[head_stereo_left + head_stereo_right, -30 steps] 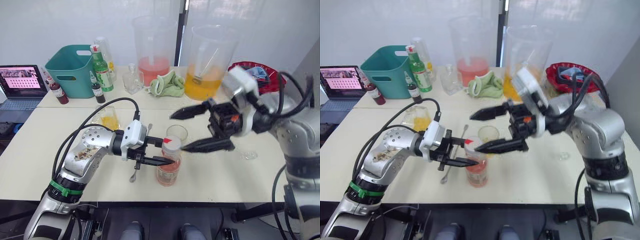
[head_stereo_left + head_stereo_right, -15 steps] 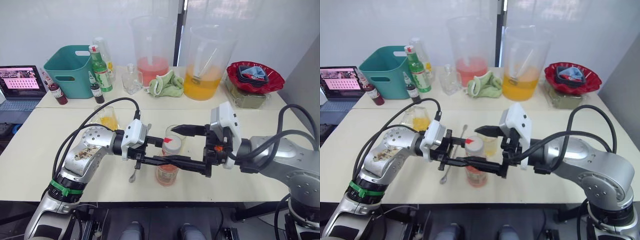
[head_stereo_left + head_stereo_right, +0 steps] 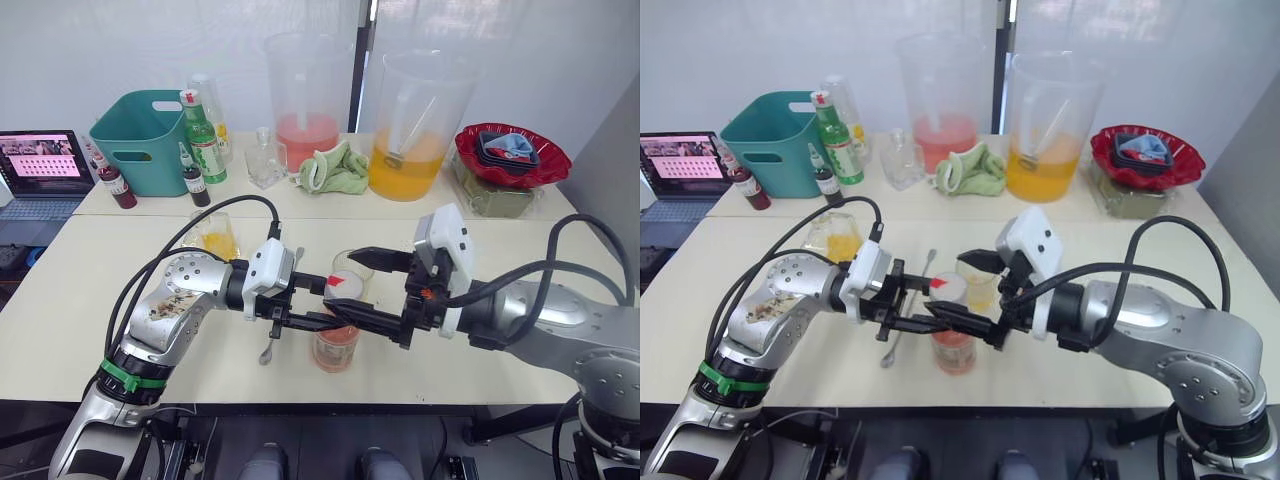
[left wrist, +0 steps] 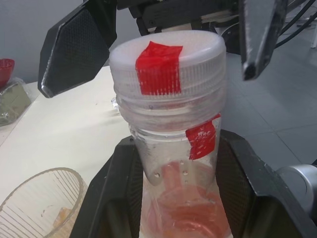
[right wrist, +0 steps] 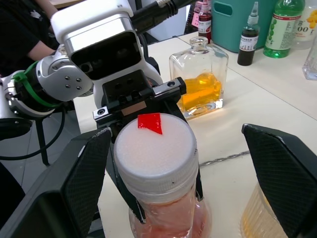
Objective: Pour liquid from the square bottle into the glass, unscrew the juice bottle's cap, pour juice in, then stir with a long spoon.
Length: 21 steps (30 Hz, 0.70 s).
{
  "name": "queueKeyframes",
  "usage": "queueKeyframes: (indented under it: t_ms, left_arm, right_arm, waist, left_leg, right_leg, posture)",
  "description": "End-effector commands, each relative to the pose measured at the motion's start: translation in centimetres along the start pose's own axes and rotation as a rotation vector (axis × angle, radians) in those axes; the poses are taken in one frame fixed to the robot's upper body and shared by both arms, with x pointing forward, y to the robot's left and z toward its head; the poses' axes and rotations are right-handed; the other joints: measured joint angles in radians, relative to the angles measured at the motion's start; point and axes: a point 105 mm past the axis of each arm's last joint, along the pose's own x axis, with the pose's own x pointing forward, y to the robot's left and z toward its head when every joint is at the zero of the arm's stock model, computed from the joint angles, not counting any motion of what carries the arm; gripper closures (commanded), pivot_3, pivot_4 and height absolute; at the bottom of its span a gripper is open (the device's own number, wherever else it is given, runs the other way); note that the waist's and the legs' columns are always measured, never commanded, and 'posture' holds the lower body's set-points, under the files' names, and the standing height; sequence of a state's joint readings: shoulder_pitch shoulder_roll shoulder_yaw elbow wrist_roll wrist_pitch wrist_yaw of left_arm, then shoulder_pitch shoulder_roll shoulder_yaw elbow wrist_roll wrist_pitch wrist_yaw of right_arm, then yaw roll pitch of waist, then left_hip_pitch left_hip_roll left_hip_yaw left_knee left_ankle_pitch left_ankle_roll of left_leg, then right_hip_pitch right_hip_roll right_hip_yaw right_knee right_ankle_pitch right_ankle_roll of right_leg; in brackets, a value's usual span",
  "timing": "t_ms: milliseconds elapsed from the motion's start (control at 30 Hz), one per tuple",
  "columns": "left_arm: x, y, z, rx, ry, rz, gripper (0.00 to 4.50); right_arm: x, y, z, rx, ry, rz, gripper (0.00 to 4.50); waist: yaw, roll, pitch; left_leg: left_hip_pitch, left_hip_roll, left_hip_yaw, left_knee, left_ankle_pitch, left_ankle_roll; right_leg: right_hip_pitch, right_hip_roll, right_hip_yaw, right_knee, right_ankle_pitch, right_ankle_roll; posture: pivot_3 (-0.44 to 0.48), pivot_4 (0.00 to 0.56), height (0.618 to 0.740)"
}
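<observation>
Unscrewing looks like the step here: left pincer (image 3: 318, 305) grips the juice bottle (image 3: 336, 335) upright on the desk (image 3: 480, 350) beside the glass (image 3: 354, 270), right pincer (image 5: 183, 148) gapes around the cap (image 5: 154, 144), so I'd center before closing and twisting.

Bright, even, diffuse light fills the scene, and the pale tabletop (image 3: 90, 290) carries only faint, soft shadows. The head views are sharp, with slight bending of straight lines toward the edges. In the left wrist view the cap (image 4: 166, 64) is crisp while the background behind it goes soft.
</observation>
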<state>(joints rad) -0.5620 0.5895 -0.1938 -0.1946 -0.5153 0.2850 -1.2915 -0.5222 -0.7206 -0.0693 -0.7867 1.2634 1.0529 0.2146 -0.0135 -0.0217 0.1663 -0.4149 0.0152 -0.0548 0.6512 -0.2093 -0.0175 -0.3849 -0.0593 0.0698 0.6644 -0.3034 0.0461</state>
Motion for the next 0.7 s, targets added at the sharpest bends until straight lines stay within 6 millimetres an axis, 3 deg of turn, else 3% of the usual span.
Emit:
queueKeyframes:
  t_ms: [33, 700]
  left_arm:
    - [-0.11, -0.16, -1.40, -0.033, 0.051, 0.003, 2.55]
    - [-0.31, -0.11, -1.81, -0.035, 0.058, 0.000, 2.55]
  right_arm:
    - [-0.08, 0.69, 0.51, -0.028, -0.022, 0.001, 0.05]
    - [-0.15, 1.06, 0.86, -0.046, -0.031, 0.003, 0.05]
  waist:
    - [0.000, 0.000, 0.000]
    - [0.000, 0.000, 0.000]
  left_leg:
    - [0.000, 0.000, 0.000, 0.000, 0.000, 0.000]
    - [0.000, 0.000, 0.000, 0.000, 0.000, 0.000]
  right_leg:
    - [0.000, 0.000, 0.000, 0.000, 0.000, 0.000]
    - [0.000, 0.000, 0.000, 0.000, 0.000, 0.000]
  posture:
    - [0.000, 0.150, 0.740]
    - [0.000, 0.150, 0.740]
